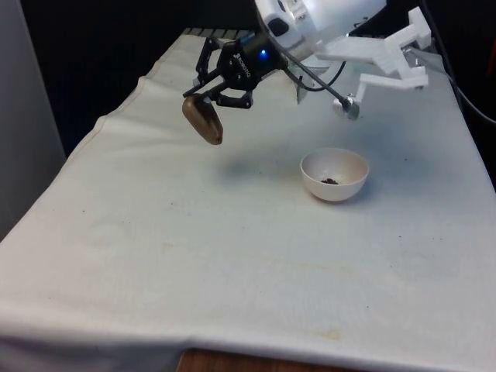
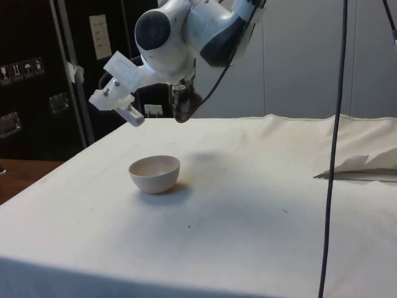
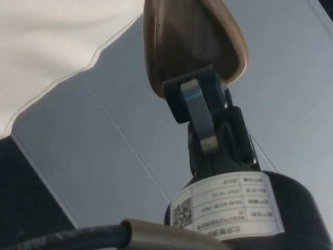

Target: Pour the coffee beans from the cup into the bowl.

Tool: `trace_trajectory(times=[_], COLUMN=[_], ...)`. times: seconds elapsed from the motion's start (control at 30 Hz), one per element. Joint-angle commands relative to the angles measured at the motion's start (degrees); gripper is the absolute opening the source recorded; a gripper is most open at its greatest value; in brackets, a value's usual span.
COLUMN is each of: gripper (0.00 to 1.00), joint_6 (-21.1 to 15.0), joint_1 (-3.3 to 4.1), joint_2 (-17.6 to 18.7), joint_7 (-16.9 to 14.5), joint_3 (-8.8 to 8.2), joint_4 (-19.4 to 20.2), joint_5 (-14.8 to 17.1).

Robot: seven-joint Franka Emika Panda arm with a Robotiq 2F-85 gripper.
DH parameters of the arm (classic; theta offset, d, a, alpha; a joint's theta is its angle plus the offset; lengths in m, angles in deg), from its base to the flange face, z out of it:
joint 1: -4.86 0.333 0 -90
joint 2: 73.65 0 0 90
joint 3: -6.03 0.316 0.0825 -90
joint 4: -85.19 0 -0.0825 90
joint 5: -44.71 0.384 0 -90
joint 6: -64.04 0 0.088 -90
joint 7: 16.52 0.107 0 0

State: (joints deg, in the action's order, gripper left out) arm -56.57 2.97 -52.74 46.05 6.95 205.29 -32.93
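My gripper (image 1: 204, 99) is shut on the rim of a brown cup (image 1: 203, 121), which hangs tilted well above the cloth. The cup (image 2: 185, 105) is off to the front view's left of the white bowl (image 1: 335, 191) and apart from it. A few dark coffee beans (image 1: 331, 181) lie in the bottom of the bowl. The side view has the gripper (image 2: 181, 98) behind and above the bowl (image 2: 155, 176). In the wrist view one finger (image 3: 200, 112) presses on the cup's wall (image 3: 192, 36); the cup's inside is hidden.
The white cloth (image 1: 232, 256) covers the whole table and drops off at the near edge (image 1: 248, 345). A black cable (image 2: 335, 136) hangs down in the side view. A raised fold of cloth (image 2: 363, 164) lies by it.
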Motion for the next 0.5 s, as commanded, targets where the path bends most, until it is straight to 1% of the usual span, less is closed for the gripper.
trace_trajectory(times=[0.0,0.03,0.07,0.1,0.27,0.3,0.33,0.47], gripper=[0.00,0.00,0.00,0.00,0.00,0.00,0.00,0.00], joint_6=[-1.60,-2.41,-2.41,-3.21,-4.93,-4.01,-5.27,-6.70], joint_1=[-0.63,-0.63,-0.63,-0.63,-0.63,-0.06,-0.63,-0.63], joint_2=[-0.34,-0.29,-0.29,-0.23,-0.17,0.00,-0.11,-0.11], joint_7=[-1.09,-1.49,-1.49,-2.12,-3.90,-2.98,-4.30,-6.59], joint_3=[-0.11,-0.63,-0.63,-1.15,-2.18,-2.46,-2.35,-3.15], joint_4=[0.29,0.23,0.23,0.23,0.23,0.00,0.17,0.23], joint_5=[0.80,1.26,1.26,1.83,3.27,2.64,3.61,5.33])
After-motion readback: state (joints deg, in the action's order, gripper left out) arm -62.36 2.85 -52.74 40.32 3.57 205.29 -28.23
